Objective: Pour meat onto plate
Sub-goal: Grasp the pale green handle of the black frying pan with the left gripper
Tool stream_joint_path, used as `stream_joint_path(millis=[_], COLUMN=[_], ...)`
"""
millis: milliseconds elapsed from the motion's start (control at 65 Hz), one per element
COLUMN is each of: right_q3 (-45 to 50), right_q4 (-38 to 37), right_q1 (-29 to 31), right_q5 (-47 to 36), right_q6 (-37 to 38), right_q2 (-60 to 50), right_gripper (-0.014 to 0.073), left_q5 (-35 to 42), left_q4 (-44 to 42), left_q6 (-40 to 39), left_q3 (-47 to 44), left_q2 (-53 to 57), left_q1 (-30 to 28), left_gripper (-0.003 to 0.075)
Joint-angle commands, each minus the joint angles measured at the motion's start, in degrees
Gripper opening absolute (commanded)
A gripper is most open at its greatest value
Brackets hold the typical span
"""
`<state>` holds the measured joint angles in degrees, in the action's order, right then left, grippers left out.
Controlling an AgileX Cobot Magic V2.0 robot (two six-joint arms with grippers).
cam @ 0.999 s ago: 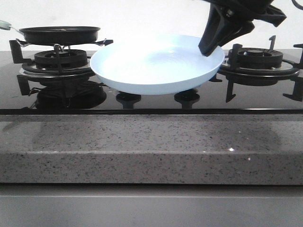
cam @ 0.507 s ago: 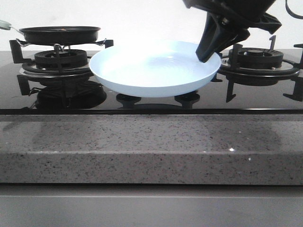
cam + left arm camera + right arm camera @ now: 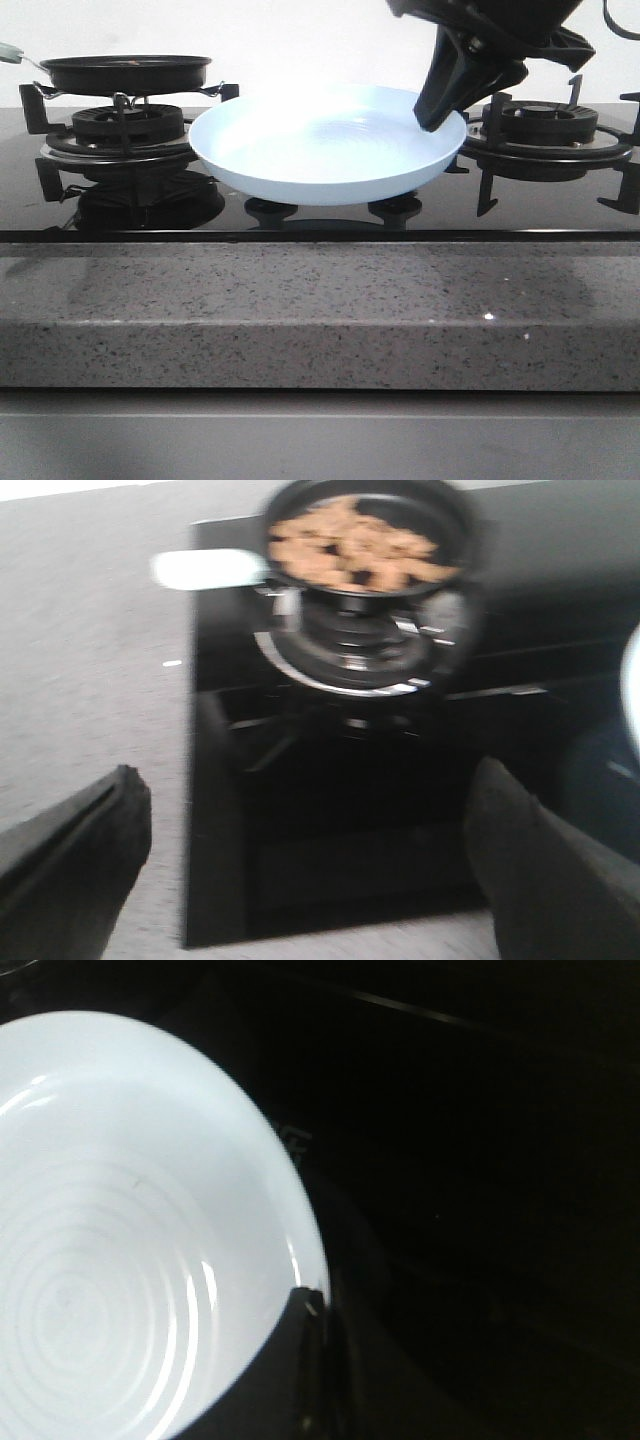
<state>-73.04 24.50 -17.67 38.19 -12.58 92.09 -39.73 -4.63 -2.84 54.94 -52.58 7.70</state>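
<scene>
On the far-left burner (image 3: 125, 125) a black frying pan (image 3: 127, 72) sits level on its grate, pale handle pointing left; the left wrist view shows the meat (image 3: 352, 552) still heaped inside it, a loose layer of small flat reddish-brown chunks covering most of the pan floor. The left gripper (image 3: 310, 865) hangs on the near side of that burner with its 2 fingers spread wide and nothing between them, apparently lined up to take the handle. In the middle, between the 2 burners, the plate (image 3: 328, 145) is held clear of the black glass hob (image 3: 300, 218), tilted toward the front, so the pan can tip over it; it is pale blue, glossy, shallow, ringed with faint concentric ridges, and empty. The right gripper (image 3: 440, 105) is clamped on the plate's right rim, 1 finger inside the dish. Farthest right is the second burner (image 3: 540, 125), bare.
</scene>
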Motion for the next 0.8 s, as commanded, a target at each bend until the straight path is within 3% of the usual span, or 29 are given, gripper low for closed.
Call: stream_joint_path(millis=[0, 92, 215, 354, 554, 784], right_q3=[-1.34, -1.34, -1.34, -1.34, -1.34, -1.34], right_q4=[1.23, 1.23, 1.23, 1.23, 1.23, 1.23], right_q1=[-0.14, -0.14, -0.14, -0.14, -0.14, -0.14], right_q5=[-2.53, -2.53, -2.53, -2.53, -2.53, -2.53], right_q6=[-0.65, -0.65, -0.65, -0.65, -0.65, -0.65], right_q2=[-2.27, -2.27, -2.27, -2.27, -2.27, -2.27], right_gripper=[-0.0118, -0.0118, -0.0118, -0.0118, -0.0118, -0.0118], left_q5=[2.38, 1.46, -0.30, -3.04, -3.89, -3.89], left_q4=[1.90, 8.82, 26.83, 42.54, 59.70, 71.75], left_q6=[-0.27, 4.47, 17.49, 26.06, 32.16, 32.60], left_q3=[4.86, 7.88, 11.32, 13.91, 16.32, 18.56], left_q2=[-4.32, -8.56, -14.45, -20.29, -27.53, -35.79], left_q1=[-5.11, -10.70, -18.35, -24.09, -26.92, -26.92], left_gripper=[0.0619, 0.0619, 0.0619, 0.0619, 0.0619, 0.0619])
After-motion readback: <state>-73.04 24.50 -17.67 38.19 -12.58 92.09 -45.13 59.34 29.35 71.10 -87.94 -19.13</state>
